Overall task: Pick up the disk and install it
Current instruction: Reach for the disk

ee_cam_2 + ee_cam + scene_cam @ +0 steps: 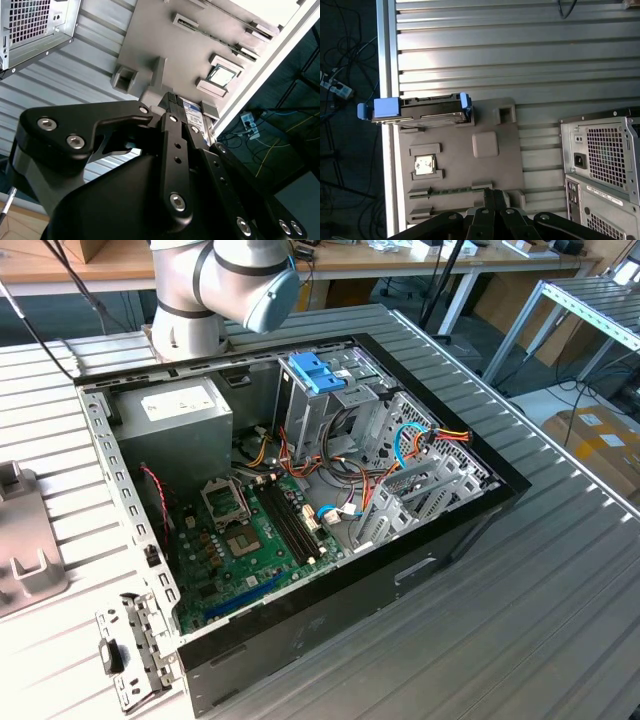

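The disk, a silver-grey drive in a light-blue frame, stands on its long edge at one end of a grey fixture plate on the ribbed table. My gripper hovers over the middle of that plate, apart from the disk, its black fingers pressed together with nothing between them. In the second wrist view the gripper covers most of the disk, whose labelled end peeks out beside one finger. The open computer case lies on the table in the exterior view, with its blue-tabbed drive cage at the back.
The fixture plate also holds a processor chip and a memory stick. The case's rear panel stands close beside the plate. A table edge runs just past the disk, with cables on the floor beyond. A metal bracket lies by the case.
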Robot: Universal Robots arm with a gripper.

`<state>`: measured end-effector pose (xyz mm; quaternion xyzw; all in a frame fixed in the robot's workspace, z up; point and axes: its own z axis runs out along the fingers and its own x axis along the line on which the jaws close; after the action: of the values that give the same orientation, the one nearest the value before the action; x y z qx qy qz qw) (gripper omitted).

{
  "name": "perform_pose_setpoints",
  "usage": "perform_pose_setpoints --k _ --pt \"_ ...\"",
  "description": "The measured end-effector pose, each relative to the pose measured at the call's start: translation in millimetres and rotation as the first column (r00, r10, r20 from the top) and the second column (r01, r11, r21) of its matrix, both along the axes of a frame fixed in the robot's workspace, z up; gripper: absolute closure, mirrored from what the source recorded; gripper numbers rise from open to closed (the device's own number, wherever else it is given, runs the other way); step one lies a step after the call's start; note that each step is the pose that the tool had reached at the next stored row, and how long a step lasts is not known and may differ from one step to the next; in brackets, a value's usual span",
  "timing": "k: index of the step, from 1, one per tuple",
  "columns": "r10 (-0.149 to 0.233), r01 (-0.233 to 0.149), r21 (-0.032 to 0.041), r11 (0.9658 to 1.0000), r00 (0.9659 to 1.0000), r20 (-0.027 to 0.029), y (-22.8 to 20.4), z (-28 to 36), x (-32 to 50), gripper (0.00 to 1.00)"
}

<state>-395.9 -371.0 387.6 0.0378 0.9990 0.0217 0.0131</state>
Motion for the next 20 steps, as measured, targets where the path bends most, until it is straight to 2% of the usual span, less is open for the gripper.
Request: perform_pose_setpoints --k 20 --pt "0.0 0.0 0.0001 1.0 1.0 0.0 1.1 -1.0 -7.7 0.89"
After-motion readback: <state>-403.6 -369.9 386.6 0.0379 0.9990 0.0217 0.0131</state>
